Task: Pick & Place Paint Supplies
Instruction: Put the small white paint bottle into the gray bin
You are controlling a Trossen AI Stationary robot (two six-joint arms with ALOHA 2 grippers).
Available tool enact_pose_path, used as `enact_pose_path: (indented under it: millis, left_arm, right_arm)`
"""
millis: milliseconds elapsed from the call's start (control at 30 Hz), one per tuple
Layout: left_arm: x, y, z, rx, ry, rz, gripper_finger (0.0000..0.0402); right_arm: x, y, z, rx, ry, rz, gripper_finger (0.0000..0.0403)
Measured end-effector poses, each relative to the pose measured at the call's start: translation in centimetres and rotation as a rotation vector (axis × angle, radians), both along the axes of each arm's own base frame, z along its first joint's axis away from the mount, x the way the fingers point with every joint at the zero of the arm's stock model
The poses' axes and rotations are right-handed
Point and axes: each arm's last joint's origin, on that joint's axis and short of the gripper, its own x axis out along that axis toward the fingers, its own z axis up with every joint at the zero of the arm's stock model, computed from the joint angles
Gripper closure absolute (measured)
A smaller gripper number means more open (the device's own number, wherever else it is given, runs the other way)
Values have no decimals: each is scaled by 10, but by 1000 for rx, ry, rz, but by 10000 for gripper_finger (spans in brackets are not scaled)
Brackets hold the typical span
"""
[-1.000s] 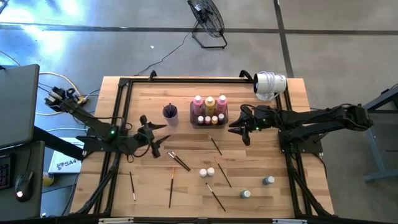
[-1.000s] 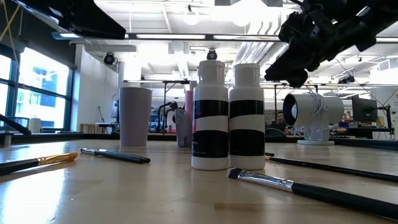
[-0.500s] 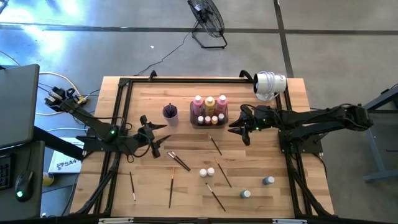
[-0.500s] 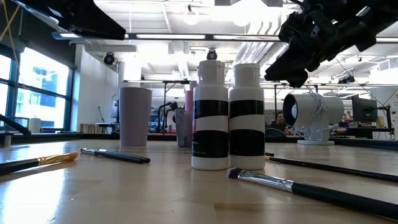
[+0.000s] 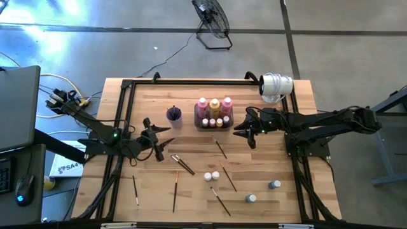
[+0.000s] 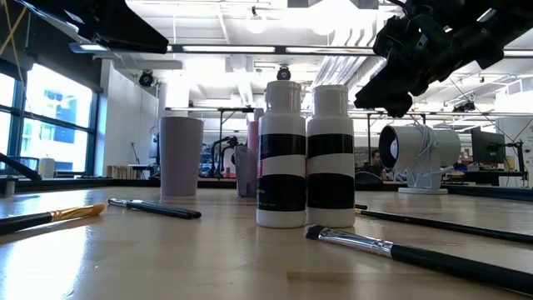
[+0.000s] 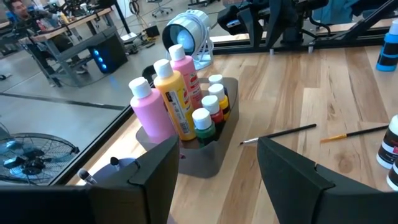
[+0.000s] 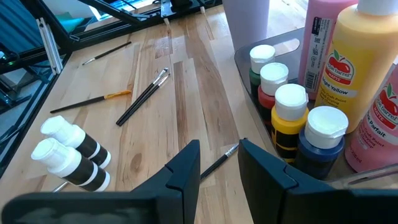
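A dark tray (image 5: 213, 126) at the table's far middle holds tall pink and yellow paint bottles (image 7: 174, 99) and several tiny white-capped ones (image 8: 291, 118), all upright. Thin dark brushes (image 5: 220, 148) (image 5: 183, 164) lie flat on the wood. Two black-and-white bottles (image 5: 211, 175) stand near the middle, and two more small bottles (image 5: 252, 198) stand near the right front. My left gripper (image 5: 158, 141) hovers open left of the tray, close to a purple cup (image 5: 174, 115). My right gripper (image 5: 245, 132) hovers open just right of the tray. Neither holds anything.
A white device (image 5: 276, 86) stands at the far right corner. A black frame (image 5: 127, 95) runs along the table's edges. More brushes (image 5: 175, 191) lie near the front left. Bare wood lies between the tray and the black-and-white bottles (image 6: 304, 157).
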Motion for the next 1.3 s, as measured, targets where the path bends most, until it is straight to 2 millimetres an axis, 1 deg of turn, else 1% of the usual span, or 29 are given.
enact_pose_path:
  millis: [200,1000,1300]
  left_arm:
    - [0,-1,0,-9,5,-24,190]
    - [0,-1,0,-11,5,-28,190]
    - [1,-2,-1,-32,17,-87,190]
  right_arm:
    - [0,0,0,0,1,0,302]
    - [0,0,0,0,0,0,302]
    - [0,0,0,0,1,0,302]
